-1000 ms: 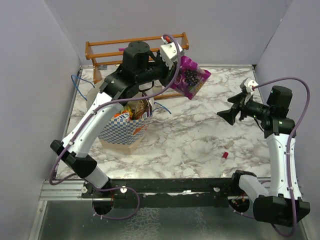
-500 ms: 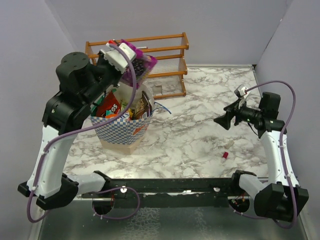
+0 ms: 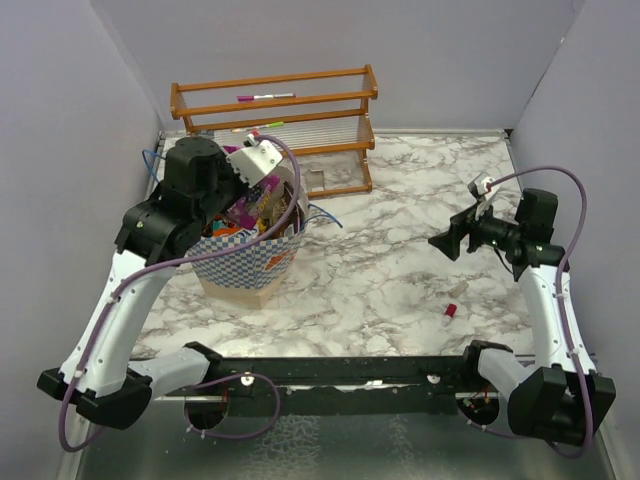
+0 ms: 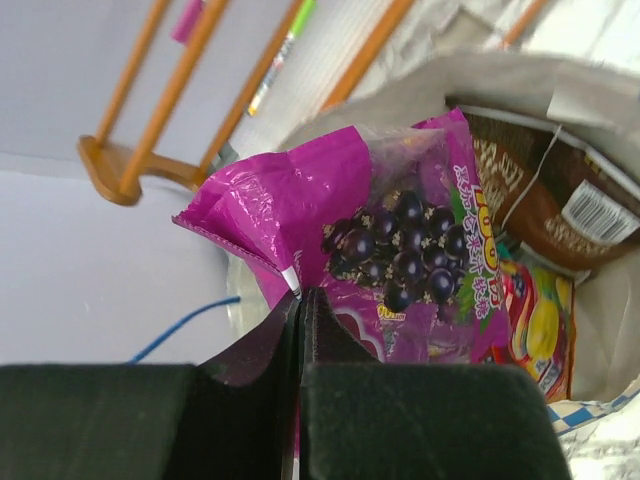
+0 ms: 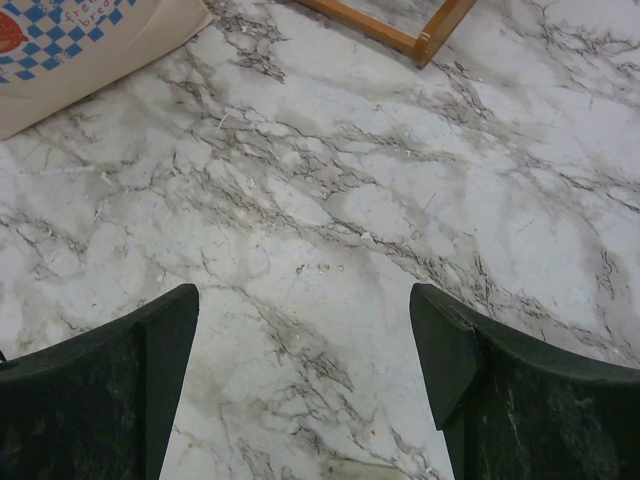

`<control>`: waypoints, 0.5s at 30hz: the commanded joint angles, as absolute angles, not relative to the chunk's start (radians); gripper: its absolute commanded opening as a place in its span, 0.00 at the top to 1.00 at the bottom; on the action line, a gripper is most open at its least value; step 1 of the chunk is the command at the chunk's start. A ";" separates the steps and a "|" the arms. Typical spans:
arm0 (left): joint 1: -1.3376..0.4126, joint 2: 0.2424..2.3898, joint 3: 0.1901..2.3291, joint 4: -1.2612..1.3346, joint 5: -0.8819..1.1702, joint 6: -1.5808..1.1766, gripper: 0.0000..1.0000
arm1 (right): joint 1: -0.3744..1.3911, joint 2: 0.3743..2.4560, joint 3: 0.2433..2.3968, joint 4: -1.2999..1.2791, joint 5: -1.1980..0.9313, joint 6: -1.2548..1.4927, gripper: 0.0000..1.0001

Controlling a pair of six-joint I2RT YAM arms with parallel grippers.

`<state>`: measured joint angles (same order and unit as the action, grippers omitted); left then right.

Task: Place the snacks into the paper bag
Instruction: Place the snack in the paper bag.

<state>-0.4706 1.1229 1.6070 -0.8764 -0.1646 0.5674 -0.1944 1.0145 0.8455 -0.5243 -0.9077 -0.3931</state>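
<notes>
Lowered from above the wooden rack (image 3: 270,100) since the earlier frame, the magenta candy pack (image 4: 380,250) is now held partly inside the mouth of the paper bag (image 3: 245,268). The pack's upper edge is pinched by the left gripper (image 4: 300,300), whose jaws are pressed fully together on it. A glossy brown bag (image 4: 530,190) and a red-yellow pack (image 4: 535,320) are seen beside it inside the paper bag. The paper bag is stood upright on the marble table (image 3: 400,250), just in front of the rack. The right gripper (image 3: 445,243) is held wide apart and empty above the table, well apart from the paper bag. A tiny red-pink object (image 3: 450,311) is seen lying near it.
</notes>
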 commanded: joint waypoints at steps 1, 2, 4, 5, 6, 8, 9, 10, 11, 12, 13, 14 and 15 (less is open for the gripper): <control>-0.468 1.108 1.527 -0.782 -0.282 0.630 1.00 | -0.192 0.971 0.820 -0.482 -0.867 -0.390 0.13; -0.468 1.111 1.502 -0.771 -0.295 0.636 1.00 | -0.192 0.970 0.817 -0.482 -0.867 -0.389 0.13; -0.468 1.120 1.459 -0.755 -0.313 0.646 1.00 | -0.192 0.971 0.815 -0.482 -0.869 -0.391 0.13; -0.468 1.125 1.439 -0.746 -0.326 0.648 1.00 | -0.192 0.973 0.816 -0.482 -0.871 -0.391 0.13; -0.468 1.130 1.421 -0.739 -0.334 0.648 1.00 | -0.192 0.975 0.815 -0.482 -0.872 -0.390 0.13; -0.468 1.142 1.398 -0.737 -0.338 0.638 1.00 | -0.192 0.982 0.820 -0.483 -0.875 -0.392 0.13; -0.469 1.148 1.389 -0.740 -0.331 0.629 1.00 | -0.192 0.983 0.821 -0.483 -0.875 -0.392 0.13; -0.468 1.151 1.380 -0.738 -0.326 0.624 1.00 | -0.192 0.986 0.822 -0.482 -0.872 -0.394 0.13; -0.468 1.154 1.364 -0.733 -0.325 0.622 1.00 | -0.192 0.988 0.822 -0.481 -0.870 -0.393 0.13; -0.468 1.155 1.360 -0.723 -0.326 0.619 1.00 | -0.192 0.990 0.821 -0.480 -0.866 -0.394 0.13; -0.468 1.157 1.330 -0.715 -0.326 0.618 1.00 | -0.192 0.991 0.821 -0.480 -0.864 -0.393 0.13; -0.468 1.158 1.314 -0.707 -0.326 0.612 1.00 | -0.192 0.991 0.821 -0.480 -0.860 -0.394 0.13; -0.469 1.160 1.302 -0.698 -0.327 0.611 1.00 | -0.191 0.992 0.820 -0.481 -0.859 -0.393 0.13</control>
<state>-0.4686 1.1702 1.3323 -0.8116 -0.2737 0.6151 -0.1944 0.9882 0.8215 -0.5144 -0.8867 -0.3935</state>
